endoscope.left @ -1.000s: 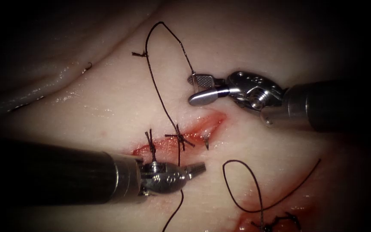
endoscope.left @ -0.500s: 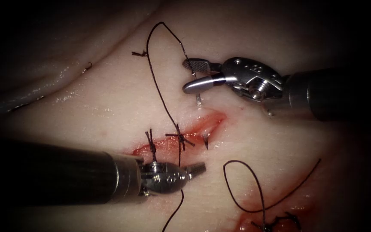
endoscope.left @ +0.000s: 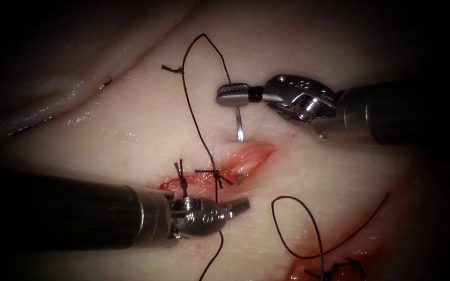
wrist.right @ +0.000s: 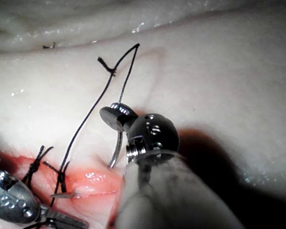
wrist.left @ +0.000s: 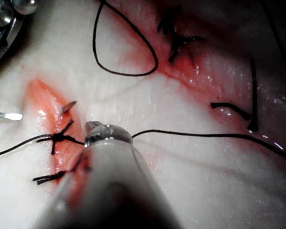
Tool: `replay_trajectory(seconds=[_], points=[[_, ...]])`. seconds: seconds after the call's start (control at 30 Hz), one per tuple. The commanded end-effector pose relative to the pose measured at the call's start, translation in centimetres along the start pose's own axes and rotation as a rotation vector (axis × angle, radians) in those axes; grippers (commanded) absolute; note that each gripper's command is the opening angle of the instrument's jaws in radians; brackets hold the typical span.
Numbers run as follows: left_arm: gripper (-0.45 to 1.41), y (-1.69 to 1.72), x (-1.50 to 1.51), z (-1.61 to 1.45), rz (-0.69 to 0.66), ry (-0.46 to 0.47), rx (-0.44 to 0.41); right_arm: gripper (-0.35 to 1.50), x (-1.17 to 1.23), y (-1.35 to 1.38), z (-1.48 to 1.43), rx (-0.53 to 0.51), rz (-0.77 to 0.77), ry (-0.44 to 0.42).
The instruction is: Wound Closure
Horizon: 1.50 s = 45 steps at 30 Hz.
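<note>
At the upper edge of the cut, the right pincer is pressed together on the needle near its thread end; the needle's shaft runs down from the jaws and enters the tissue just above the wound's upper edge. Its middle arc is hidden within the tissue, and its tip shows again inside the red gap of the cut. In the right wrist view the same grasp appears, with the curved shaft descending from the right pincer toward the wound and the tip lying on the red floor. The thread rises from the needle's grasped end, arcs over the tissue and falls to the knotted stitches left of the needle. The left pincer lies below the cut, jaws pressed together; the thread crosses close behind them, and whether they grip it cannot be told. In the left wrist view the left pincer sits beside a stitch knot, its jaws largely masked by the tool's own shaft. A loose loop of thread lies lower right. Red fluid lines the wound. No writing can be read on either tool.
</note>
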Motion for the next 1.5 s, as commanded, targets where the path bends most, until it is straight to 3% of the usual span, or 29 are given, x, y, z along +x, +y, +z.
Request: replay_trajectory(seconds=[0.03, 0.4, 0.63, 0.7, 0.73, 0.77, 0.8, 1.03, 1.17, 1.23, 1.5], points=[[-0.06, 0.05, -0.02, 0.07, 0.000, 0.000, -0.001, -0.35, -0.05, -0.06, 0.08, 0.024, 0.014, -0.009], [-0.01, 0.05, -0.02, 0.07, 0.001, 0.000, -0.002, -0.35, -0.22, -0.38, 0.00, 0.180, 0.128, 0.005], [0.05, 0.04, -0.02, 0.06, 0.000, 0.000, -0.003, -0.35, -0.26, -0.45, -0.07, 0.193, 0.156, 0.026], [0.10, 0.03, 0.00, 0.05, -0.001, 0.000, -0.005, 0.74, -0.21, -0.37, -0.10, 0.163, 0.149, 0.082], [0.14, 0.03, 0.00, 0.05, -0.001, 0.000, -0.006, 1.08, -0.18, -0.33, -0.11, 0.150, 0.125, 0.110], [0.15, 0.02, 0.01, 0.04, -0.007, -0.003, -0.009, 1.28, -0.15, -0.28, -0.13, 0.136, 0.118, 0.132], [0.17, 0.01, 0.02, 0.03, 0.003, 0.002, -0.008, 1.35, -0.11, -0.22, -0.16, 0.110, 0.118, 0.154], [0.20, -0.04, 0.09, -0.08, 0.058, 0.053, 0.007, 1.35, -0.05, 0.04, -0.48, 0.063, 0.052, 0.188], [-0.08, -0.09, 0.17, -0.14, 0.138, 0.106, 0.046, 1.30, -0.11, 0.04, -0.65, 0.077, 0.025, 0.181], [-0.08, -0.11, 0.20, -0.16, 0.150, 0.118, 0.054, 1.28, -0.15, 0.02, -0.72, 0.078, 0.012, 0.180], [0.29, -0.12, 0.31, -0.16, 0.230, 0.149, 0.089, 1.28, -0.28, 0.01, -0.81, 0.072, -0.016, 0.195]])
